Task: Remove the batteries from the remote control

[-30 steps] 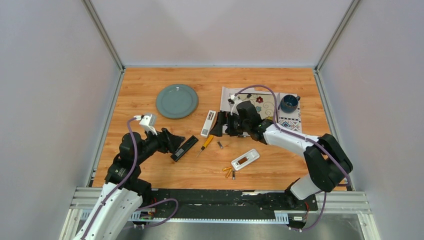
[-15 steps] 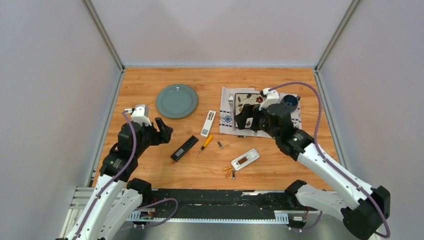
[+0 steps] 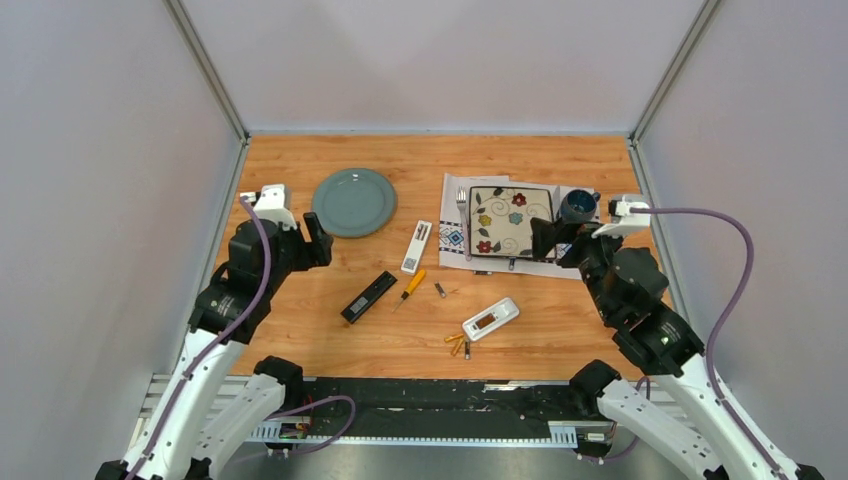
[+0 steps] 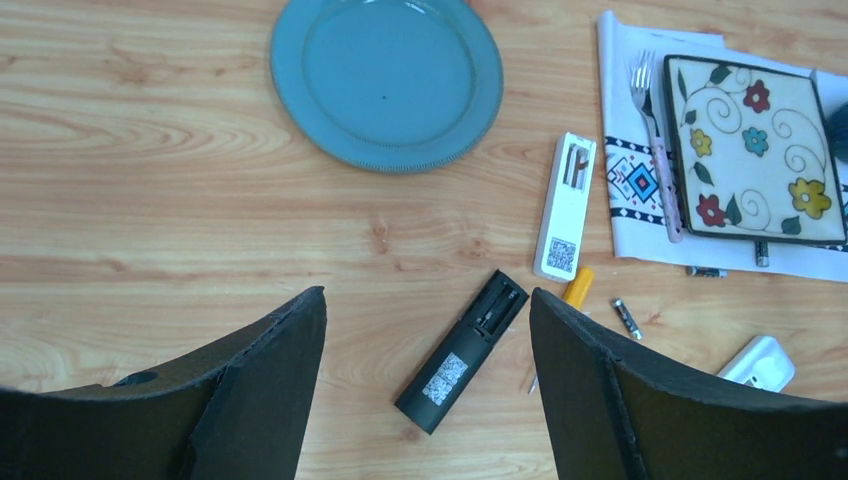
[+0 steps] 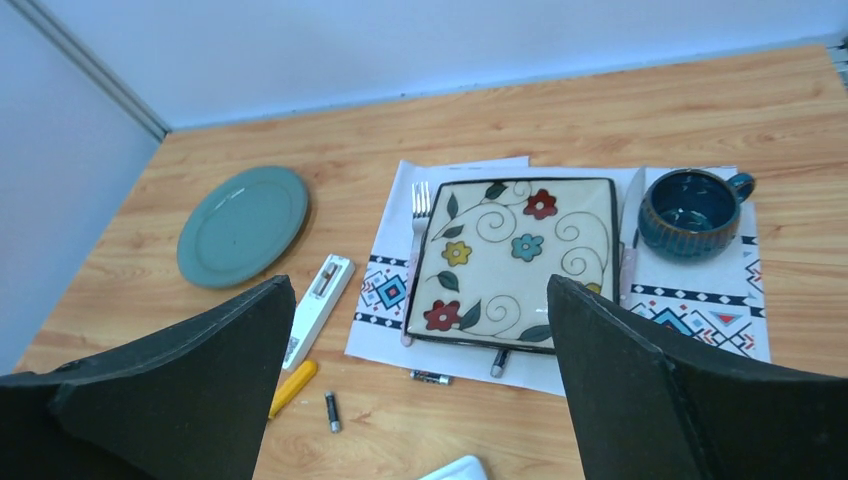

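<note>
A black remote control [image 3: 368, 297] [image 4: 462, 352] lies face down at mid-table with its battery bay uncovered. My left gripper [image 3: 318, 240] [image 4: 428, 292] hangs open and empty, up and to the left of it. A slim white remote [image 3: 417, 247] [image 5: 320, 297] and a short white remote [image 3: 490, 319] lie nearby. Loose batteries rest on the wood: gold ones [image 3: 455, 343], a dark one [image 3: 440, 290] [image 5: 331, 411], and two by the placemat edge [image 5: 430, 377] [image 5: 498, 362]. My right gripper [image 3: 548, 238] [image 5: 418, 280] is open and empty above the placemat's near edge.
An orange-handled screwdriver [image 3: 413, 285] [image 4: 577, 285] lies between the remotes. A teal round plate [image 3: 353, 201] sits back left. On the placemat [image 5: 700, 310] are a flowered square plate [image 3: 510, 220], a fork [image 5: 417, 240] and a blue mug [image 3: 578, 206].
Both arms have drawn back. The left gripper left the black remote and moved up and left. The right gripper swung from the slim white remote to the right side.
</note>
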{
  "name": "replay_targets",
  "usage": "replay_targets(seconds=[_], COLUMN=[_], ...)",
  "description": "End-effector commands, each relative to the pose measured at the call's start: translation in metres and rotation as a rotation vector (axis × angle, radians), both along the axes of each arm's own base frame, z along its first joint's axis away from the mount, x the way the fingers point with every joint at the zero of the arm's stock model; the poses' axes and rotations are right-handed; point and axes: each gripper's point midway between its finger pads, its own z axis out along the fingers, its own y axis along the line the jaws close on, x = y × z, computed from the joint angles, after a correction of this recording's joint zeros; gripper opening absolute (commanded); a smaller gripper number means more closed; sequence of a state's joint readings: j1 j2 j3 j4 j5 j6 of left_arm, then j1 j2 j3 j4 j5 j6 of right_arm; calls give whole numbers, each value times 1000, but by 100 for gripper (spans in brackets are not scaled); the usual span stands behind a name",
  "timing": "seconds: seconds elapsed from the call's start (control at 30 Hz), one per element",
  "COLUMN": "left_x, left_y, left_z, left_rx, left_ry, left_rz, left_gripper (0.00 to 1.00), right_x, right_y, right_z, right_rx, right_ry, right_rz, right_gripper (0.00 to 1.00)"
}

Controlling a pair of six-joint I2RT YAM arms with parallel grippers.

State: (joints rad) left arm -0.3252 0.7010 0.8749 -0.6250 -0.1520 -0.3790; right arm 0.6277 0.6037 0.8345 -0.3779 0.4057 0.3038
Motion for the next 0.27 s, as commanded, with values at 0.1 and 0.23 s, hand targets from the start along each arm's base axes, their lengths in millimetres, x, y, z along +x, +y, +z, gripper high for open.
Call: replay_targets(seconds=[0.1, 0.23], left_x=[-1, -3], left_y=[3, -9], left_z=[52, 56], left_rx=[10, -21], left_ry=[-171, -218], left_rz=[-28, -94], left_gripper=[81, 80], right_x=[-7, -6], right_y=[-27, -25], right_z=[5, 2], right_rx=[9, 11], right_ry=[-48, -42], right_rz=[-104, -97], right_gripper=[100, 100])
